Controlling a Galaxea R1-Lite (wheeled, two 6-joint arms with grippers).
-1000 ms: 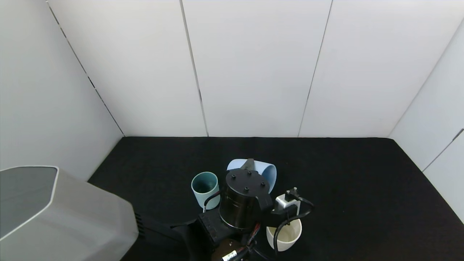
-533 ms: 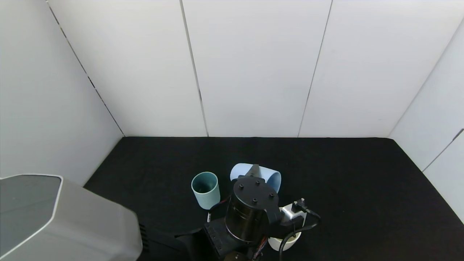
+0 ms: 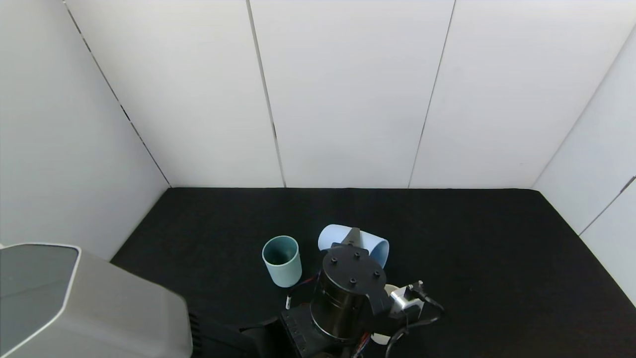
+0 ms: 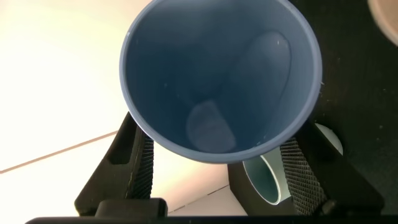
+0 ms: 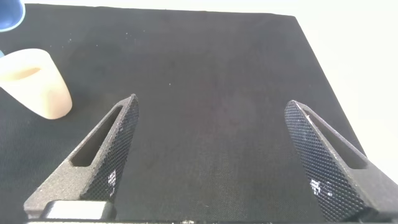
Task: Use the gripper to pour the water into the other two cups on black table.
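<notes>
My left gripper (image 3: 354, 239) is shut on a light blue cup (image 3: 370, 244), held tilted on its side above the black table (image 3: 497, 258), mouth toward the right. In the left wrist view the blue cup (image 4: 217, 81) sits between my fingers (image 4: 142, 168); I cannot make out water in it. The teal-green cup (image 3: 281, 261) stands upright to its left and shows behind the blue cup's rim (image 4: 267, 180). The cream-white cup (image 3: 380, 339) is mostly hidden under my left wrist; it stands upright in the right wrist view (image 5: 34, 81). My right gripper (image 5: 214, 134) is open and empty over bare table.
A large grey housing (image 3: 74, 303) fills the near left corner. White wall panels (image 3: 348, 99) close in the table at the back and both sides. A black cable (image 3: 412, 323) loops off my left wrist above the cream cup.
My left arm has moved nearer and to the right with the tilted blue cup, and now covers most of the cream-white cup. The teal-green cup has not moved.
</notes>
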